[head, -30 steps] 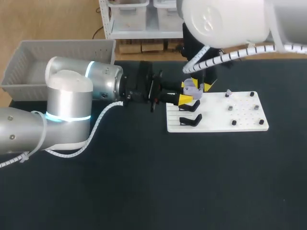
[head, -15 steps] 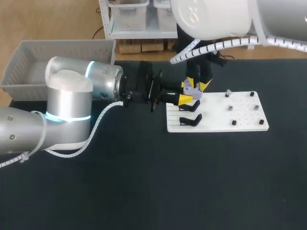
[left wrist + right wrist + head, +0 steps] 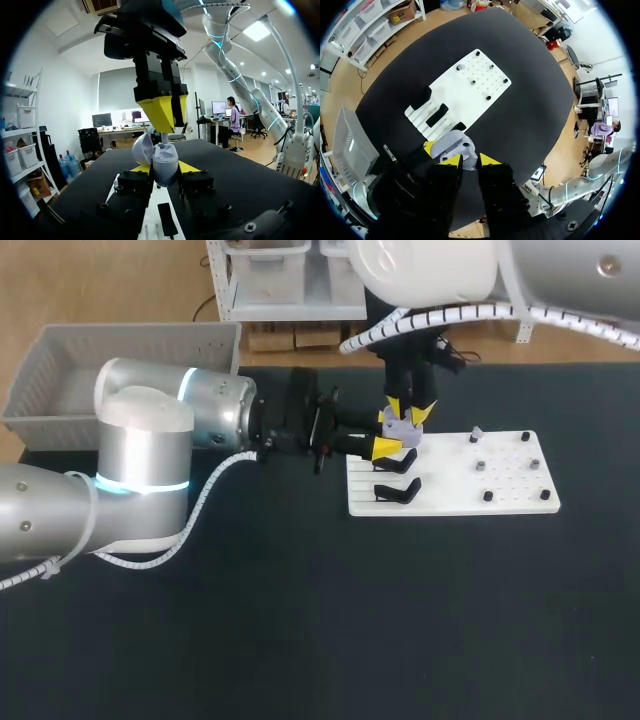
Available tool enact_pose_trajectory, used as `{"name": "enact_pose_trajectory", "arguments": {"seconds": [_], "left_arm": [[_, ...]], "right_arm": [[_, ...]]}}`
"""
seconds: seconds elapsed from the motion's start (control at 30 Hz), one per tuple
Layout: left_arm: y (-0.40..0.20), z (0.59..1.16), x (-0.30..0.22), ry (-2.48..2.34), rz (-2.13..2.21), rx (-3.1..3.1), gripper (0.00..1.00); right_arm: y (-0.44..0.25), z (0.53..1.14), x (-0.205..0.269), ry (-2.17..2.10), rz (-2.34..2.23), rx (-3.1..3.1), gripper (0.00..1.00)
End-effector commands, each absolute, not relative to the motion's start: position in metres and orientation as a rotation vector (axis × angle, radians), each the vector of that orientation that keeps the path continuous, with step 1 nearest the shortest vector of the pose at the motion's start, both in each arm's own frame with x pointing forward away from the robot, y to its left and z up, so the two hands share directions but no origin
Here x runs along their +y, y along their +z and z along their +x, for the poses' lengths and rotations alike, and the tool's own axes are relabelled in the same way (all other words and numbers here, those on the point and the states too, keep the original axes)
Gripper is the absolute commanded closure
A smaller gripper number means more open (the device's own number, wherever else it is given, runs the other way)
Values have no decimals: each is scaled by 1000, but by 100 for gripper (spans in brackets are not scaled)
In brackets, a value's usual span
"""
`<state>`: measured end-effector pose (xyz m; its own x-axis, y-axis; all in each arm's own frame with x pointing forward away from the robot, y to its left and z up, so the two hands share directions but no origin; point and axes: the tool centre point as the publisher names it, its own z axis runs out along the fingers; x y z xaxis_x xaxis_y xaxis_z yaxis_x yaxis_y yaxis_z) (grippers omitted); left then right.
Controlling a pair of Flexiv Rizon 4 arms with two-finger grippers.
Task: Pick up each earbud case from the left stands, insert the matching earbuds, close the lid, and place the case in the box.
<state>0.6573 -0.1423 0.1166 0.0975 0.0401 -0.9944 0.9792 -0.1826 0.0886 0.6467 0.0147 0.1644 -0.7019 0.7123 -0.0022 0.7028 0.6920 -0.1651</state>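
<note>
The lavender-grey earbud case (image 3: 402, 428) sits just above the far-left corner of the white board (image 3: 500, 502), held up off its surface. The left gripper (image 3: 388, 433) comes in level from the left. Its 2 yellow-tipped fingers pinch the lower half of the case from both sides.

The case is open. In the left wrist view its lid (image 3: 142, 148) is swung up and back on the hinge, tilted away from the body. The wells inside the body are mostly hidden from every view.

The right gripper (image 3: 411, 412) hangs straight down over the open case. Its 2 fingers are drawn close together on a small pale earbud (image 3: 162, 146). The lower end of the earbud meets the mouth of the case, and how far in it sits cannot be told.

On the left part of the board, just beside the held case, 2 black stands (image 3: 396, 488) lie one behind the other, with nothing resting on them. The right part of the board carries 6 small pegs. The far-left peg bears a pale piece (image 3: 474, 434), and the others look dark.

The grey box (image 3: 40, 360) stands at the table's far left corner, well apart from the case and both grippers. Only its slotted walls and pale floor show.
</note>
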Motion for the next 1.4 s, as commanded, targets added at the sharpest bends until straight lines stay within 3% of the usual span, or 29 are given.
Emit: {"name": "enact_pose_trajectory", "arguments": {"seconds": [0.03, 1.1, 1.13, 1.2, 1.23, 1.33, 1.4], "left_arm": [[116, 656, -142, -1242, 1418, 1083, 100], [116, 656, -142, -1242, 1418, 1083, 100], [116, 656, -142, -1242, 1418, 1083, 100], [116, 656, -142, -1242, 1418, 1083, 100], [116, 656, -142, -1242, 1418, 1083, 100], [116, 656, -142, -1242, 1418, 1083, 100], [116, 656, -142, -1242, 1418, 1083, 100]], "right_arm": [[164, 650, 15, 240, -1188, -2822, 100], [150, 657, 10, 218, -1211, -2787, 100], [150, 658, 10, 217, -1211, -2786, 92], [149, 658, 10, 209, -1207, -2786, 34], [149, 658, 10, 198, -1203, -2787, 21], [152, 655, 10, 178, -1197, -2790, 1], [155, 652, 10, 157, -1191, -2794, 0]]}}
